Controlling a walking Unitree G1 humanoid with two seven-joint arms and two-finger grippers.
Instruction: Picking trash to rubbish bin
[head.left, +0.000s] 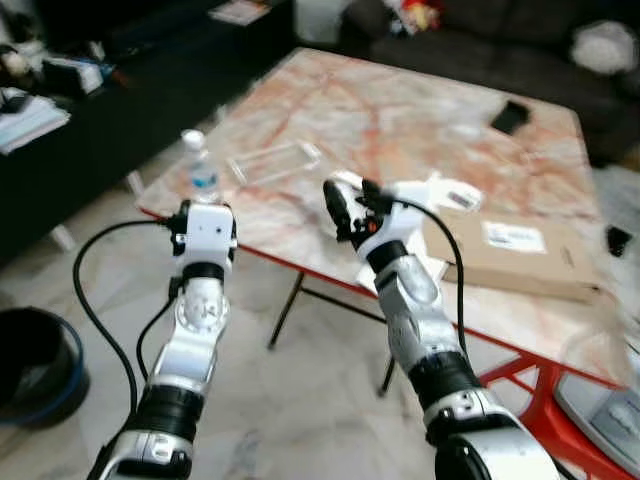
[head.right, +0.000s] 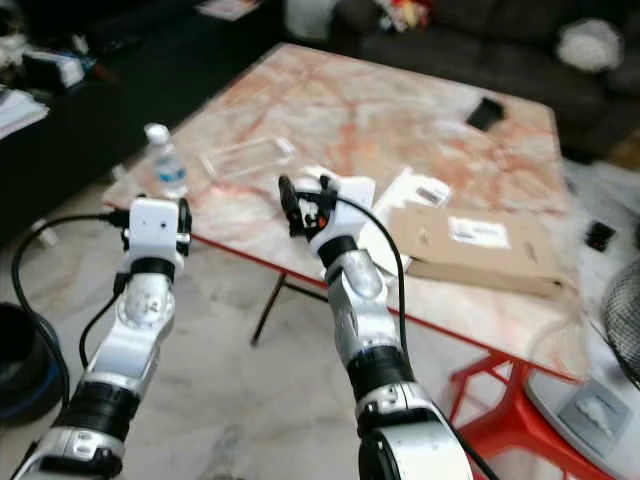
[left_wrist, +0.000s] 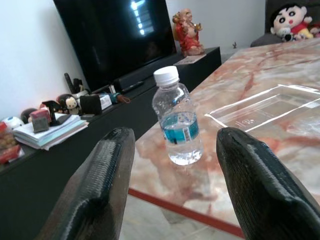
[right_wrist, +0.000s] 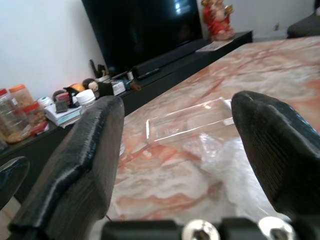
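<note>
A small clear water bottle (head.left: 201, 168) with a white cap and blue label stands at the marble table's (head.left: 400, 110) near left corner. My left gripper (left_wrist: 172, 135) is open just short of it, and the bottle shows between its fingers. A flat clear plastic tray (head.left: 272, 162) lies beyond the bottle. My right gripper (head.left: 352, 205) is open over the table's front edge, facing crumpled clear wrap (right_wrist: 220, 155) and the tray (right_wrist: 192, 120). White plastic packaging (head.left: 445, 193) lies by the right gripper. A black rubbish bin (head.left: 35, 365) stands on the floor at the lower left.
A flat cardboard parcel (head.left: 515, 255) lies on the table's right front. A black phone (head.left: 510, 117) lies at the far right. A dark TV console (head.left: 100, 90) with clutter runs along the left, and a dark sofa (head.left: 480, 30) sits behind. A red plastic stool stands at the lower right.
</note>
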